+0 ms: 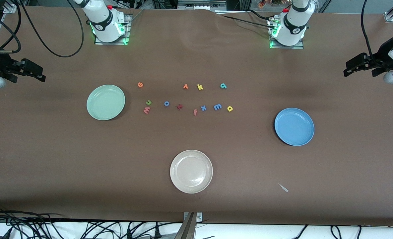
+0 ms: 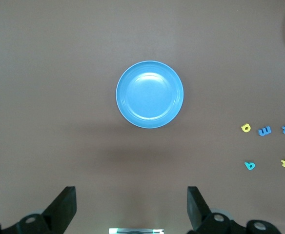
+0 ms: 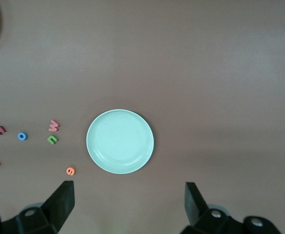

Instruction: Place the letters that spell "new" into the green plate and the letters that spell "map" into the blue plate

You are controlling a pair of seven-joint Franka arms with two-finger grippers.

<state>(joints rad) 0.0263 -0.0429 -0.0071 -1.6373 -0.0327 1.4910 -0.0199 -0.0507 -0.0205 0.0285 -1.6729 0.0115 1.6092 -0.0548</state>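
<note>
Field notes, start of sort. Nothing moved yet by my reading; all three plates sit bare.

Plates first. Round pale mint-green plate lies toward the right arm's end of the table, directly below the right gripper in my right wrist view. Round medium-blue plate lies toward the left arm's end, below the left gripper. I judge each arm is parked over its own plate so each word goes to the nearer drop-off. A round beige-white plate sits nearest the front camera, no part in this job.

Grippers: both released, fingers spread wide, nothing between them. Both hang high above the table, waiting.

Letters, tiny foam pieces, scattered between the two task plates. For "new": green "n" touching or just beside the red-salmon "w", both close beside the green plate; orange "e" a little farther from the front camera. These lie off to the side of the right gripper. For "map": blue "m" just beside the yellow "a"; teal "p" farther back. All sit off to the side of the left gripper.

Distractors between them: yellow "k", blue "x", blue "o", dark red "t".
</note>
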